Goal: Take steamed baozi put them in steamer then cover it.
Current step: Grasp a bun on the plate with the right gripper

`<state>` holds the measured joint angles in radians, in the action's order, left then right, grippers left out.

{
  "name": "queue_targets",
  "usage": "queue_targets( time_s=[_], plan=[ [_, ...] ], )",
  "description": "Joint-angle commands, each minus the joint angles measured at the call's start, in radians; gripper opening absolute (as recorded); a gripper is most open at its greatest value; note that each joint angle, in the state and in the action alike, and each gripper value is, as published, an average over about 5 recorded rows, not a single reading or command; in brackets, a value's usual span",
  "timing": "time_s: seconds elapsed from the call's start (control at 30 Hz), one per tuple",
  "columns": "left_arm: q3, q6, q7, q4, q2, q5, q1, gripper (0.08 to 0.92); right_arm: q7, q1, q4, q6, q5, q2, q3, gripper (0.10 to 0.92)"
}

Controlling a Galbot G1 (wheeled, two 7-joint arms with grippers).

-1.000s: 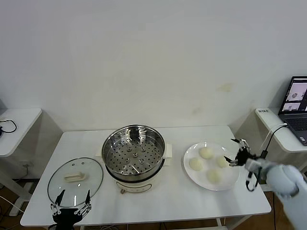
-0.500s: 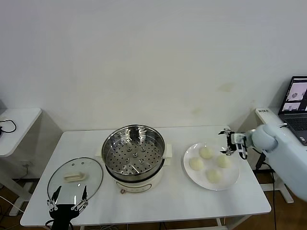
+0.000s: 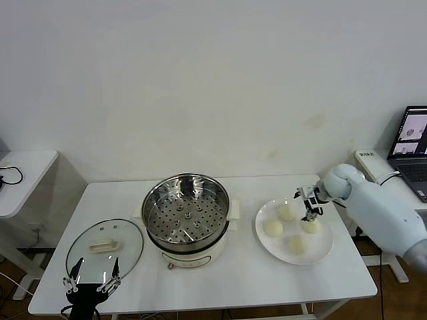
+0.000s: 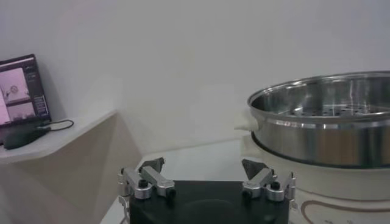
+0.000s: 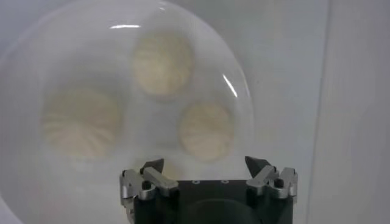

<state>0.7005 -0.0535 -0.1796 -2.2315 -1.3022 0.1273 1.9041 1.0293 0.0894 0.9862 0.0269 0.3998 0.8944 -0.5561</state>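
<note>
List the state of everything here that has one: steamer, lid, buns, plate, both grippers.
steamer: uncovered, tray bare
cover: off, flat on the table left of the steamer
steamed baozi: four, all on the plate
plate: loaded
right gripper: open, over the plate, holding nothing
left gripper: open, at the near table edge, holding nothing

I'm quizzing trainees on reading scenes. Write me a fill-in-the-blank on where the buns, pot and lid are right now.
1. All ____ buns lie on the white plate.
2. The steamer pot holds ____ buns so far.
3. The glass lid lies flat on the table, on the robot's ____ side of the pot.
4. The open right pincer hovers above the ____.

Missing words: four; no; left; plate
</note>
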Motion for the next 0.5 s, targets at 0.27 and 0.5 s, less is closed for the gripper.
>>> queue_targets(
  time_s=[0.27, 0.5],
  plan=[
    [0.007, 0.006, -0.003, 0.007, 0.0, -0.006, -0.002, 0.823, -0.005, -0.032, -0.129, -0.003, 0.03, 0.109, -0.035, 0.823],
    [0.007, 0.008, -0.002, 0.013, 0.0, -0.007, -0.006, 0.823, -0.014, -0.027, -0.167, -0.008, 0.04, 0.146, -0.023, 0.823]
  ],
)
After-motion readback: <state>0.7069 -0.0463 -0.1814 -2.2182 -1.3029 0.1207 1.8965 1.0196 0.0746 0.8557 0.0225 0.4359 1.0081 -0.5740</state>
